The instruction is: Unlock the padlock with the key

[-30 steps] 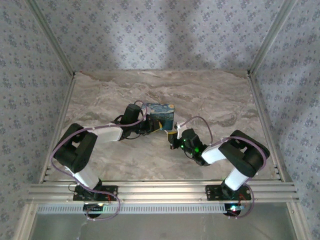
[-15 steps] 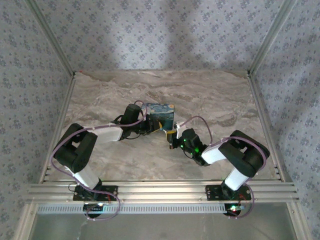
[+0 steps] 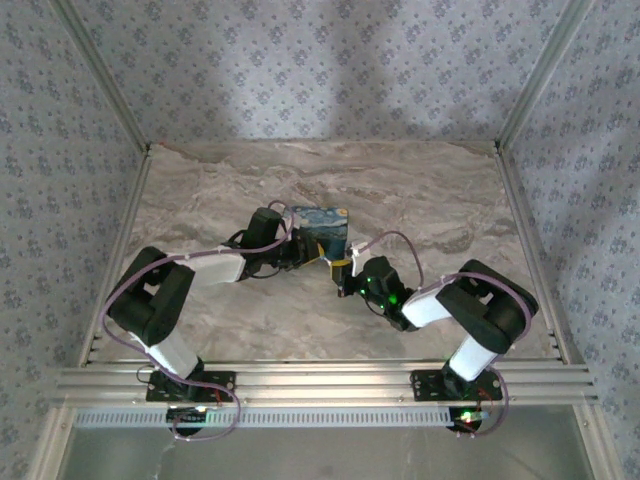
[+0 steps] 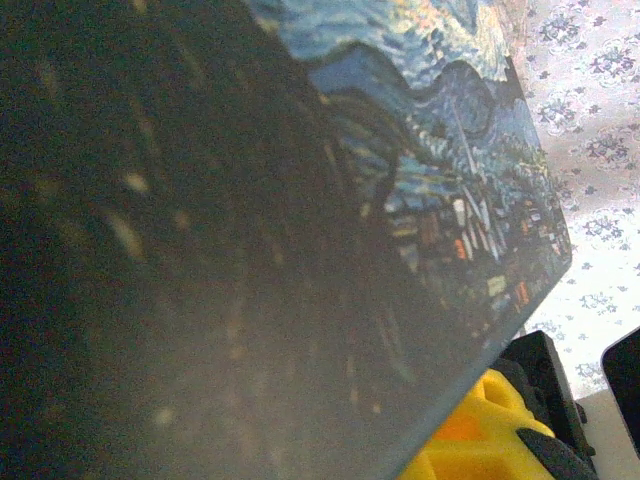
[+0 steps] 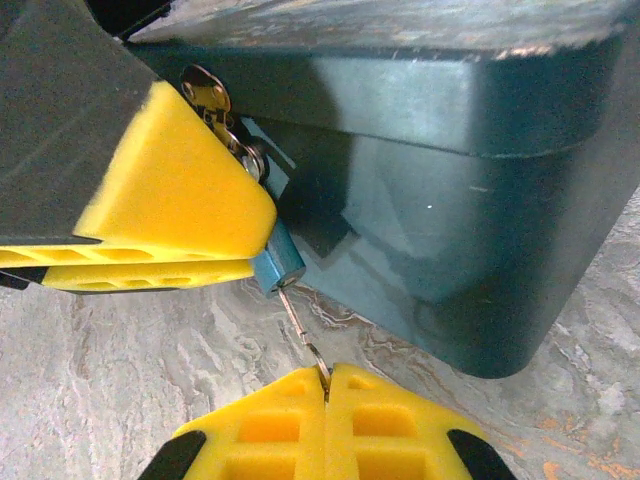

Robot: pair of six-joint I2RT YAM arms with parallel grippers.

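Right tool [image 5: 325, 382] pinched shut on key [image 5: 300, 322] | key tip judged seated in padlock [image 5: 277, 268] base | padlock clamped by left tool [image 5: 257, 250] | turn and opening judged outstanding

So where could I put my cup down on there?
The far strip of table between the painted box and the back wall is bare, and so is the right side. It's crowded at the box's near edge, where the left gripper and right gripper meet.
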